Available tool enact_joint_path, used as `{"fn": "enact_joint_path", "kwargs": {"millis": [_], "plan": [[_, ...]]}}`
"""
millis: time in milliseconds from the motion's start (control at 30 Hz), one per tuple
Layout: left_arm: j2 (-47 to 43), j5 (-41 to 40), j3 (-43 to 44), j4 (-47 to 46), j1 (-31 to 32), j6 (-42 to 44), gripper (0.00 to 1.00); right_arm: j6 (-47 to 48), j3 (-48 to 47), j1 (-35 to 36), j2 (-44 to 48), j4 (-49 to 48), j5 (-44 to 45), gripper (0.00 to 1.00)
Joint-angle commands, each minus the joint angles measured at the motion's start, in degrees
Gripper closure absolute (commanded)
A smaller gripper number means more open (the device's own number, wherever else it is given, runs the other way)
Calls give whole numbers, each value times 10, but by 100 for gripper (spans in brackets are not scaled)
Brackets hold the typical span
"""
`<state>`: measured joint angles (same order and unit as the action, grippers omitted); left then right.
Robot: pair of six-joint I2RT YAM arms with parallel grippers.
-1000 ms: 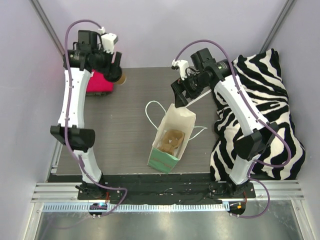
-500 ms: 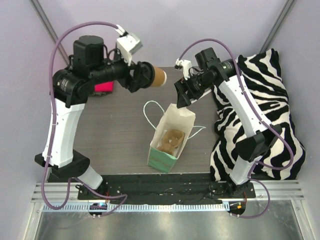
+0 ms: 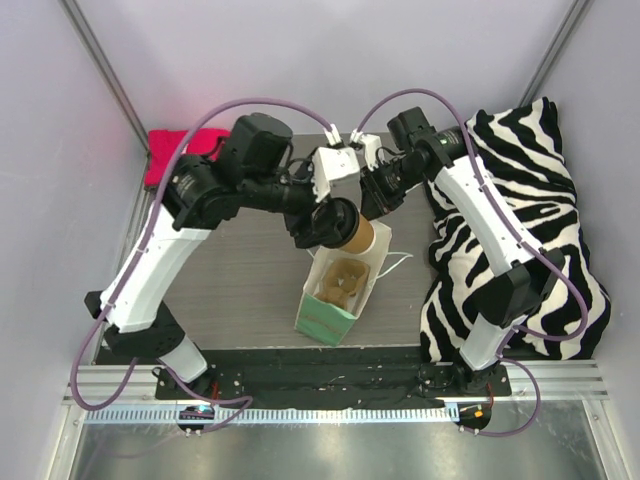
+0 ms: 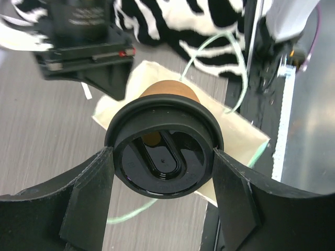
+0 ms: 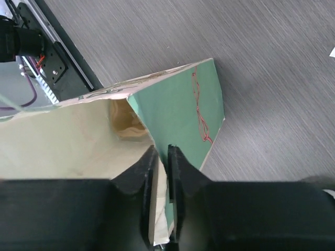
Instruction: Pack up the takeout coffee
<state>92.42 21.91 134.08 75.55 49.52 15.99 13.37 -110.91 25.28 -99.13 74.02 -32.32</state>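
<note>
The takeout coffee (image 3: 362, 237), a tan paper cup with a black lid (image 4: 163, 107), hangs tilted just over the open mouth of the white-and-green paper bag (image 3: 325, 315). My left gripper (image 3: 343, 225) is shut on it, one finger (image 4: 89, 193) pressed against each side of the lid. In the left wrist view the cup's tan body (image 4: 170, 89) points down at the bag's pale opening (image 4: 241, 137). My right gripper (image 5: 162, 157) is shut on the bag's far rim, pinching the paper between the green outside (image 5: 178, 104) and the pale inside (image 5: 57, 146).
A beige pulp carrier (image 3: 338, 282) sits in the bottom of the bag. A zebra-striped cushion (image 3: 525, 200) fills the table's right side. A red object (image 3: 175, 150) lies at the back left. The bag's string handles (image 3: 300, 225) trail over the table.
My left arm swung the cup from the back left across to above the bag's mouth. My right gripper, open beside the rim before, has shut on the rim.
</note>
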Motion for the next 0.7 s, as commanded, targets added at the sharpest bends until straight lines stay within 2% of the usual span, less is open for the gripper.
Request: {"fn": "enact_joint_path", "kwargs": {"millis": [0,267,467,600,633,667], "plan": [[15,-41,-34,12,18,39,67,-30,-4,2,33,-31,-24,99],[36,-134,-118,-51,46,48,68,-80,38,2,56,-34,-64,99],[41,-143,-187,-84,58,71,69,-110,57,1,67,-25,-100,90],[24,-125,-230,-101,62,93,69,-81,42,-13,68,0,-92,71],[19,-124,-238,-104,62,97,69,-71,33,-17,64,2,-80,64],[17,-120,-240,-103,62,104,69,-64,9,-22,58,7,-74,52]]}}
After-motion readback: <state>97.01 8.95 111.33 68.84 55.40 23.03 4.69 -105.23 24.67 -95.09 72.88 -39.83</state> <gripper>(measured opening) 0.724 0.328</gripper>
